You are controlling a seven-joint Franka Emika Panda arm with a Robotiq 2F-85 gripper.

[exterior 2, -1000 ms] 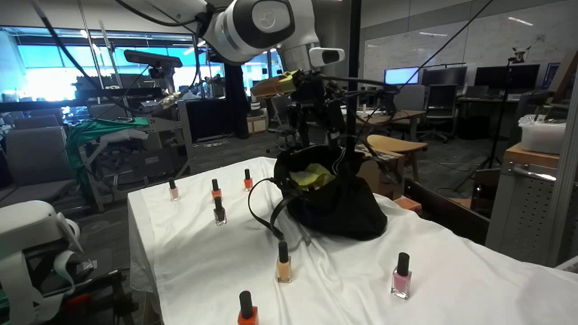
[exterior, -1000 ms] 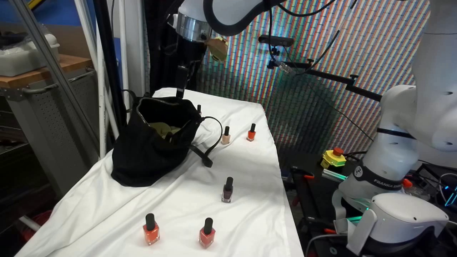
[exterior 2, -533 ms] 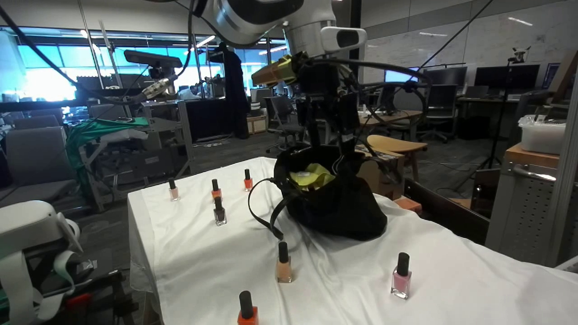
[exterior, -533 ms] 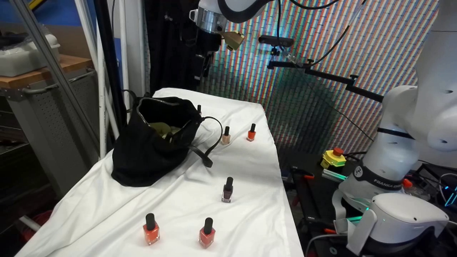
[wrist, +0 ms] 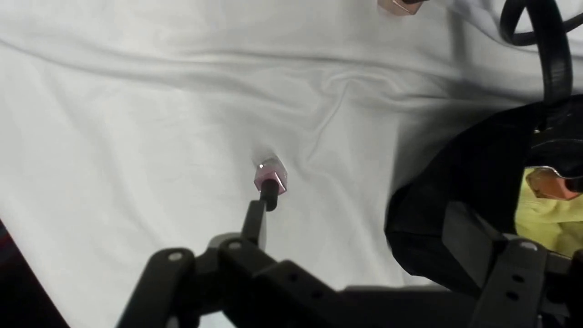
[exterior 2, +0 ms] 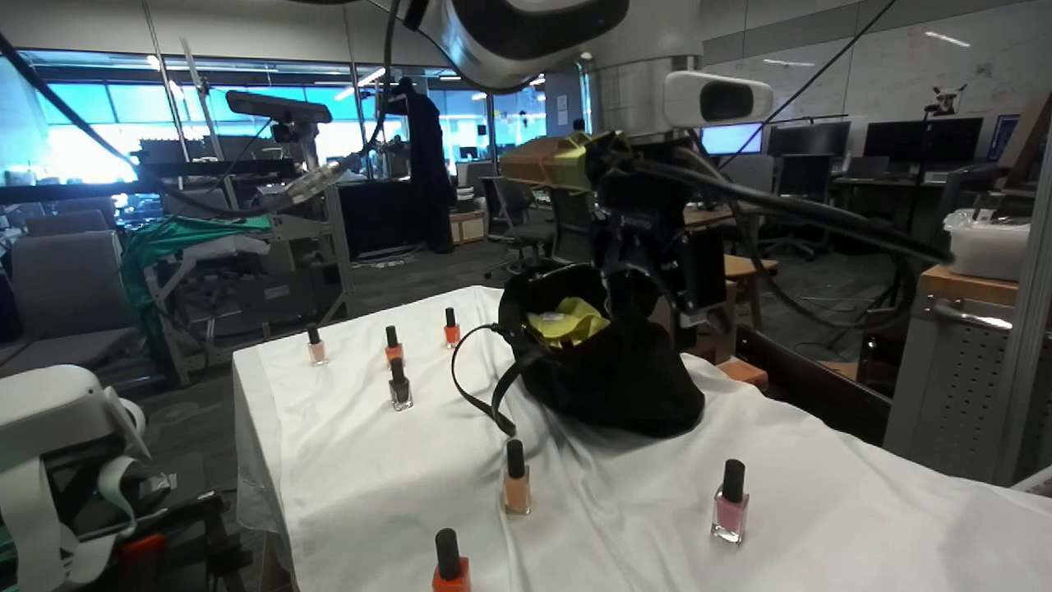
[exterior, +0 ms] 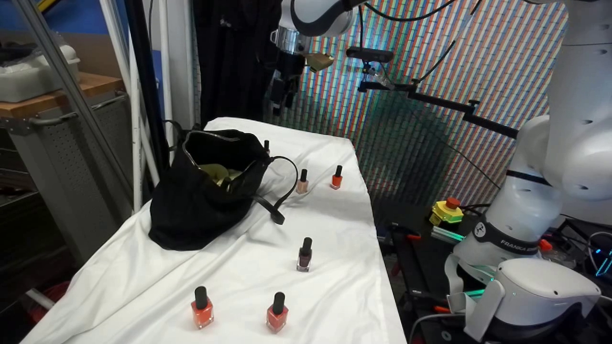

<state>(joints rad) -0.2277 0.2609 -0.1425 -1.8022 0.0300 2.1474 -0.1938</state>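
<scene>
My gripper (wrist: 360, 225) is open and empty, raised above the table. It also shows in both exterior views (exterior: 282, 98) (exterior 2: 657, 288). In the wrist view, a pink nail polish bottle (wrist: 272, 173) with a black cap stands just beyond the left fingertip, lower down on the cloth. The same bottle stands in an exterior view (exterior 2: 730, 510). A black bag (wrist: 455, 182) lies behind the right finger. An orange bottle (wrist: 549, 183) rests on yellow cloth (wrist: 535, 214) inside it. The open bag shows in both exterior views (exterior: 191, 210) (exterior 2: 616, 378).
A peach bottle (exterior 2: 516, 491) and a red bottle (exterior: 336, 181) stand on the white-covered table (exterior: 344, 296). A dark bottle (exterior: 304, 258), an orange one (exterior: 203, 313) and a coral one (exterior: 277, 317) stand farther along. The bag's strap (exterior 2: 468, 395) loops onto the cloth.
The gripper has moved away from above the bag, rightward in both exterior views and closer to the pink bottle's end of the table. The bag and bottles have not moved.
</scene>
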